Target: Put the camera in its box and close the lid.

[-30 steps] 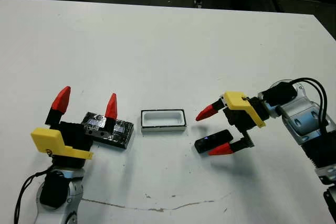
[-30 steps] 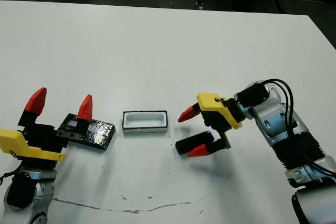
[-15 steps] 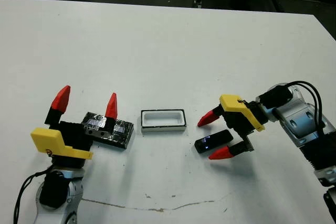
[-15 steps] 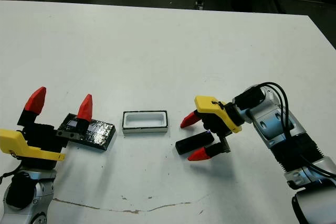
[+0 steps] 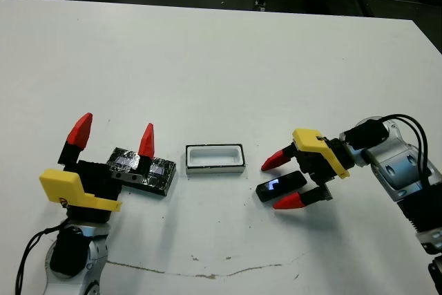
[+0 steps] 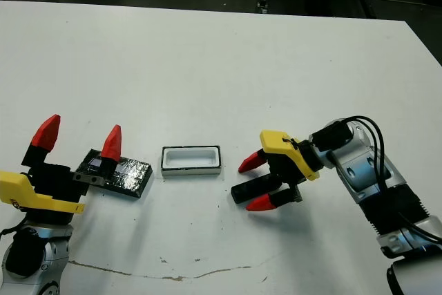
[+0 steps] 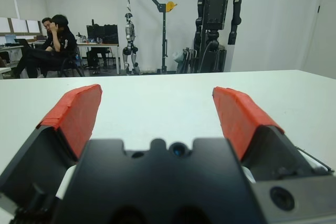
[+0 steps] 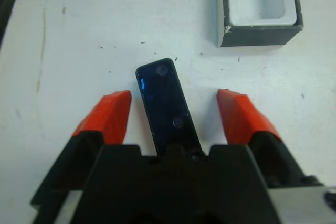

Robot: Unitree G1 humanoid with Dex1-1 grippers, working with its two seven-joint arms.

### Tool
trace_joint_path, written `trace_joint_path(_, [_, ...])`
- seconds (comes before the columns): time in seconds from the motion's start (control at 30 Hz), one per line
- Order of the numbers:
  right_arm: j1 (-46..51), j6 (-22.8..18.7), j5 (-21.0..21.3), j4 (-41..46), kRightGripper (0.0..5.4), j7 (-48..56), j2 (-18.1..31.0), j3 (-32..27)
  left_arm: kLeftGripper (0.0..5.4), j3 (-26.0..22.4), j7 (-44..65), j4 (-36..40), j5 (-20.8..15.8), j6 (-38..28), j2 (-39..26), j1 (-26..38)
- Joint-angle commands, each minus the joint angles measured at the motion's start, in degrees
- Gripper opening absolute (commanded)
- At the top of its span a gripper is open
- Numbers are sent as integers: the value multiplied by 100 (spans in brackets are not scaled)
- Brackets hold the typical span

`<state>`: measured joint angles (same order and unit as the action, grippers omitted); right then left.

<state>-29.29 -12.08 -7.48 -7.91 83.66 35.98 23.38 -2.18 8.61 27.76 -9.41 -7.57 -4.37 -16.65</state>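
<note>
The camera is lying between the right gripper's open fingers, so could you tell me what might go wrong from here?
1. The camera lies skewed between the right gripper's fingers, nearer one pad; closing may twist or push it aside rather than clamp it squarely.
2. The box is narrow and barely larger than the camera, so a tilted grip could catch it on the rim.

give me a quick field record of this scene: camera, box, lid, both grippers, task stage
camera: flat on table, right of box, between right gripper's fingers, not clamped
box: open, empty, table centre
lid: on table, left of box, off it
right gripper: open, straddling camera
left gripper: open, holding nothing, raised beside the lid
task stage: camera not yet grasped; box unfilled, lid off
</note>
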Motion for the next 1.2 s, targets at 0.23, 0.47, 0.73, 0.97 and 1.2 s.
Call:
trace_joint_path(0.23, [609,-82,75,347,260,-399,254,-163,540,-41,41,-19,-43,30,-55,-24])
trace_joint_path(0.47, [536,77,118,461,165,-302,452,-201,540,-35,28,-17,-11,13,-51,0])
trace_joint_path(0.73, [360,-102,-47,598,165,-126,671,-354,540,-29,9,-4,4,57,-44,9])
trace_joint_path(0.97, [-275,-1606,-769,645,165,-125,642,-890,540,2,-12,-6,60,67,-30,16])
trace_joint_path(1.2, [-1110,-2295,-1145,320,165,-654,163,-1166,540,55,-31,-29,65,58,21,18])
